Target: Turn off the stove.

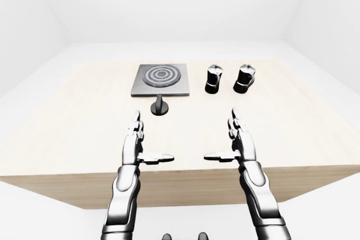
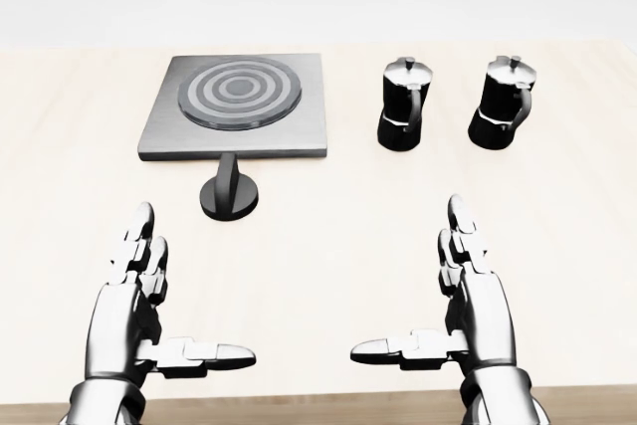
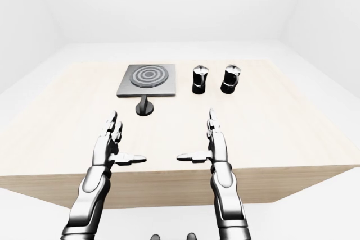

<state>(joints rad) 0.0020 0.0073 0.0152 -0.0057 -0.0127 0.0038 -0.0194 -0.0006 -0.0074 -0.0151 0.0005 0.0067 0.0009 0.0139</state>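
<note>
— Containers? 2 black moka pots point(image 2: 404, 105) point(image 2: 501, 103), lids shut, contents hidden, right of the stove point(image 2: 236, 106).

— Knob point(image 2: 229, 189) just below it. Pale wooden table point(image 2: 328, 236), white room. Left hand point(image 2: 134, 316), right hand point(image 2: 473, 311): fingers spread, gripping nothing.

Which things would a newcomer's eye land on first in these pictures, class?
Two shiny open robot hands, left robot hand and right robot hand, fill the head view's bottom. Above them on the pale wooden table sits a grey stove with ringed burner, its black knob just below, and two black moka pots at its right.
</note>
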